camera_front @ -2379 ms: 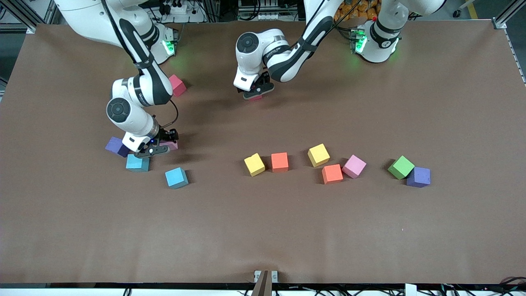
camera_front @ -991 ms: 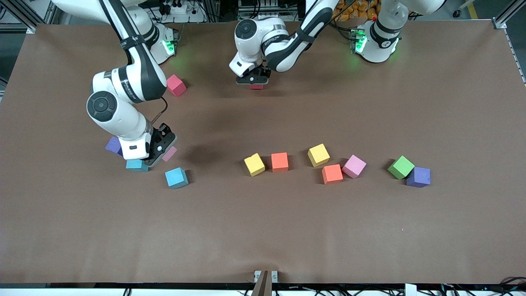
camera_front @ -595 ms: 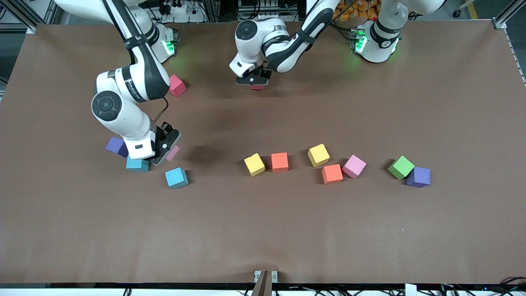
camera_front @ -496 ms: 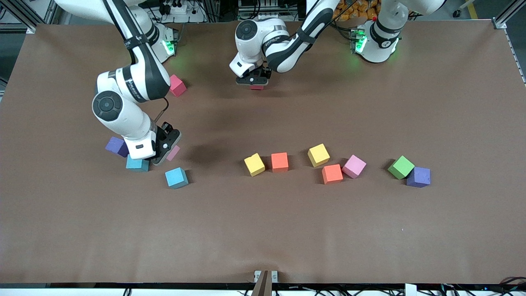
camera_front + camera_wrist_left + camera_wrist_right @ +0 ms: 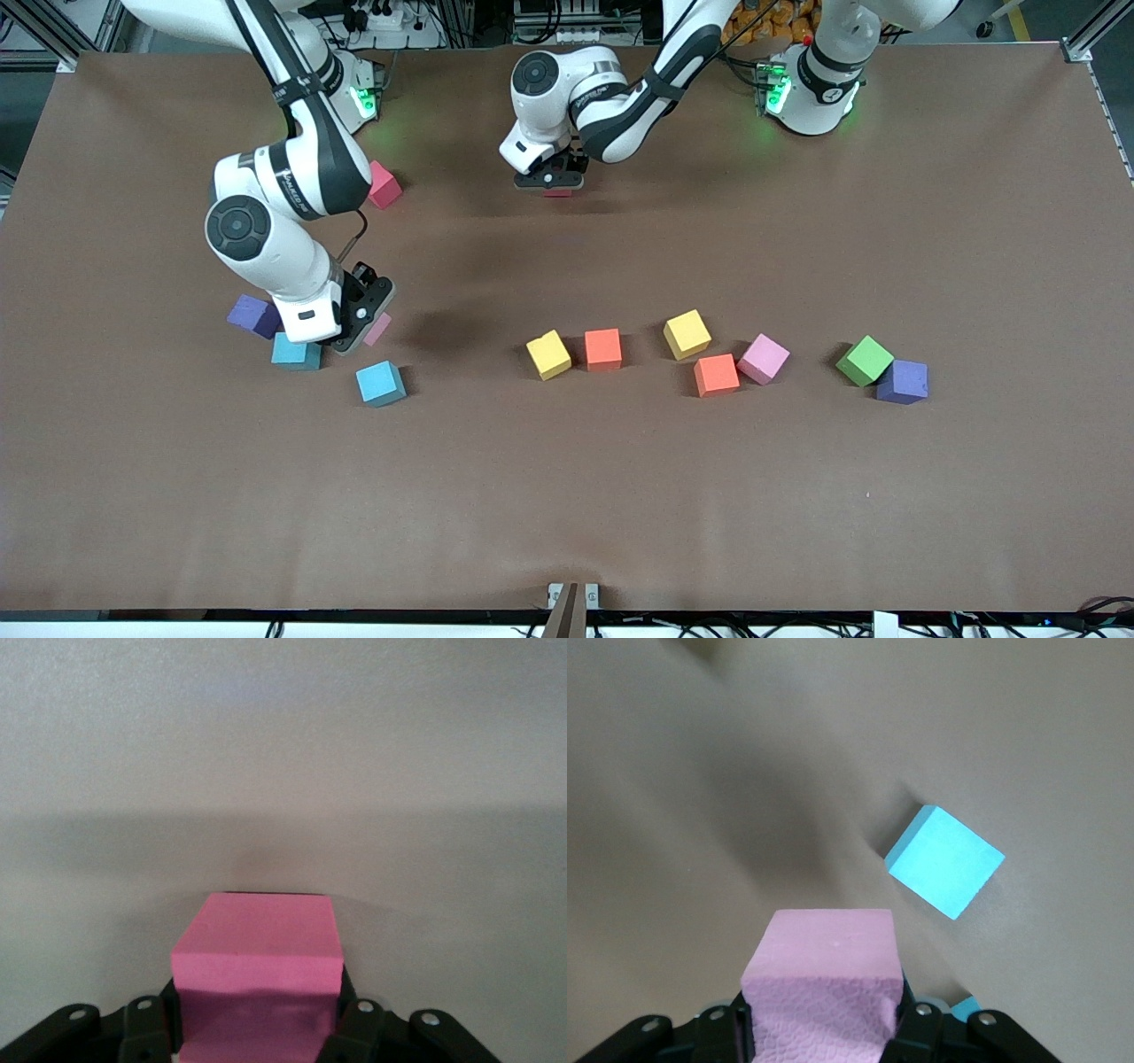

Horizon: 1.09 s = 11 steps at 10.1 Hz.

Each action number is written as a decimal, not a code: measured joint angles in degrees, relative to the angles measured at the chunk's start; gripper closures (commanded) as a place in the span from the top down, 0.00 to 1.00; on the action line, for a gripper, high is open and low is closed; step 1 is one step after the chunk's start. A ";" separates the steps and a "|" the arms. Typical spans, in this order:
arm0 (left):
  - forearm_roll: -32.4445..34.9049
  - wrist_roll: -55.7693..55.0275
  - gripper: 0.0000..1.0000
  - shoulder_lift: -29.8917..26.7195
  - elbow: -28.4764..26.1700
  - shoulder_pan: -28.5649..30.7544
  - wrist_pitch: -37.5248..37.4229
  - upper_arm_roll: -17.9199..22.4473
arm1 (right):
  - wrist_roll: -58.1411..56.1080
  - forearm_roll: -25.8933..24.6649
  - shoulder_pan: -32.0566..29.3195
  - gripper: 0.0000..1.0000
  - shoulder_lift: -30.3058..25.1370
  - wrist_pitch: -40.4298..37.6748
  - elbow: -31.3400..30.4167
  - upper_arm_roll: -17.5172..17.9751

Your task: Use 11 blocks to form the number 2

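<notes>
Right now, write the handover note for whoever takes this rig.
Right gripper: shut on a pale pink block, lifted over the table beside two light blue blocks.
Left gripper: shut on a pink block, low near the robots' edge of the table.
Loose: crimson block, purple block, and a scattered row from yellow to purple.
Done: no number 2 laid yet.
Left: place all eleven.

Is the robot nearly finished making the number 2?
No, barely started. No digit shape shows yet. The left gripper holds a crimson block low over bare table; the right gripper lifts a pink block. The other blocks, like the yellow block, lie scattered.
</notes>
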 measured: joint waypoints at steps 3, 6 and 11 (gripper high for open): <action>0.00 -1.00 1.00 0.54 -0.01 0.03 0.20 -0.10 | -0.01 -0.01 0.91 0.00 0.03 0.25 0.12 0.01; 0.00 -2.37 1.00 0.42 0.21 0.09 0.60 -0.36 | -4.00 -0.09 1.08 0.00 0.04 0.21 0.94 0.01; 0.00 -3.04 1.00 -8.78 -2.76 4.59 0.24 -1.84 | -6.13 -0.09 2.82 0.00 0.04 -1.01 1.30 0.06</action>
